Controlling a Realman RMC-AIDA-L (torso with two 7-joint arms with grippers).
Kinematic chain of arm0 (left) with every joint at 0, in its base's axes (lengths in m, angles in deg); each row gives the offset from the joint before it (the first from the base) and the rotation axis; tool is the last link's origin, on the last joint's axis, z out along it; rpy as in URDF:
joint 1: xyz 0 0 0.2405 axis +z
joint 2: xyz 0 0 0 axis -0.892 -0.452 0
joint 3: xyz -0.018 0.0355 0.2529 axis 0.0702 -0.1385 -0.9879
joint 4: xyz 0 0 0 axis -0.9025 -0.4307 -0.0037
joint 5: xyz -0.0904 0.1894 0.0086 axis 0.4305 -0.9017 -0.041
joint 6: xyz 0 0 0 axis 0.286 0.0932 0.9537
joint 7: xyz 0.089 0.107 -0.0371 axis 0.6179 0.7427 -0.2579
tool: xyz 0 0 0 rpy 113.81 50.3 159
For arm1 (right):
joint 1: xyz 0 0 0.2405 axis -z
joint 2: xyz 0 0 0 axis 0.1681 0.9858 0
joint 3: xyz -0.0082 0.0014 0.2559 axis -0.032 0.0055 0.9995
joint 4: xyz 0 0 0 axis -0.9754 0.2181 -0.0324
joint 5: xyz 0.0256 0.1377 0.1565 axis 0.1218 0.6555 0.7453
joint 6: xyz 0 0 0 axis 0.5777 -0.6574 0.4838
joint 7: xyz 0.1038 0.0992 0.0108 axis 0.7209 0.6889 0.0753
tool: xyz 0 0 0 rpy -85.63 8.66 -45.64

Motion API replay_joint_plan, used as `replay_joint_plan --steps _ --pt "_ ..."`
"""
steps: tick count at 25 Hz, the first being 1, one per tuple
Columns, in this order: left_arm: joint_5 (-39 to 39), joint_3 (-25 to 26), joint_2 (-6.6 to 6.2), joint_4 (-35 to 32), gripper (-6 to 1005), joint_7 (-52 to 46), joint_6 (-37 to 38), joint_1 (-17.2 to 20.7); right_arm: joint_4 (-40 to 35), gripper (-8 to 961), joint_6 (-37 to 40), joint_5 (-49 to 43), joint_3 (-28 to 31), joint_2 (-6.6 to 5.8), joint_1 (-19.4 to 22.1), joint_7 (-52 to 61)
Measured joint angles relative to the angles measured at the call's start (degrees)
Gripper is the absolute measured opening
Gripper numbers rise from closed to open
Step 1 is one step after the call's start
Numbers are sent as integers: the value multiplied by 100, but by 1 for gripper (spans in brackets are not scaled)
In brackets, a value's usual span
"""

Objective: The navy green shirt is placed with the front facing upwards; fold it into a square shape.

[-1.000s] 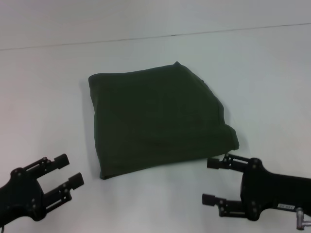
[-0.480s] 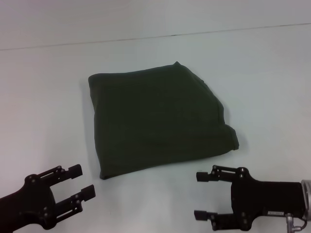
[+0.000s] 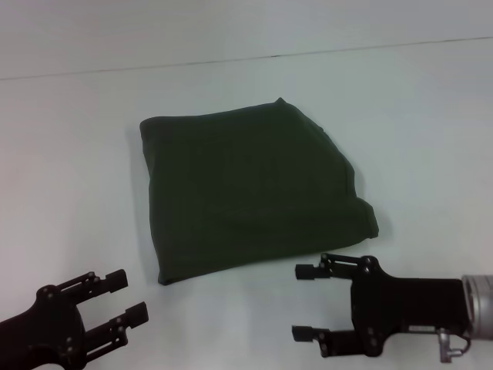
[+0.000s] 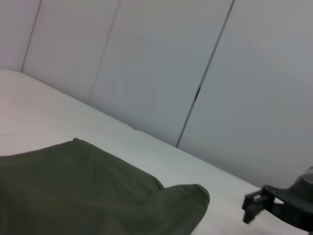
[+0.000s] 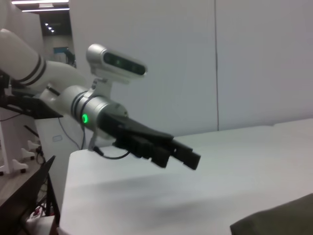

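Right claw [image 3: 306, 302] sits low over the white bench [image 3: 431, 139], fingers spread, holding nothing, tips pointing toward the left side. Left claw [image 3: 128, 296] likewise spread and empty, off the shirt's near left corner. The shirt [image 3: 250, 189] lies farther out from both claws, mid-bench, already a squarish dark green packet, plain side up, longest edge running roughly left to right. Right claw is nearer: just short of the near edge, not touching. Fold appears essentially complete.
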Motion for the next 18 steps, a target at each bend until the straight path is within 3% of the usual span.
replay_joint_plan --steps 8,18 --pt "-35 43 9 -4 637 20 -7 17 264 817 -156 17 -22 -7 -275 -10" --pt "-6 73 21 28 636 389 -28 53 271 816 -193 26 -21 -14 -281 -10"
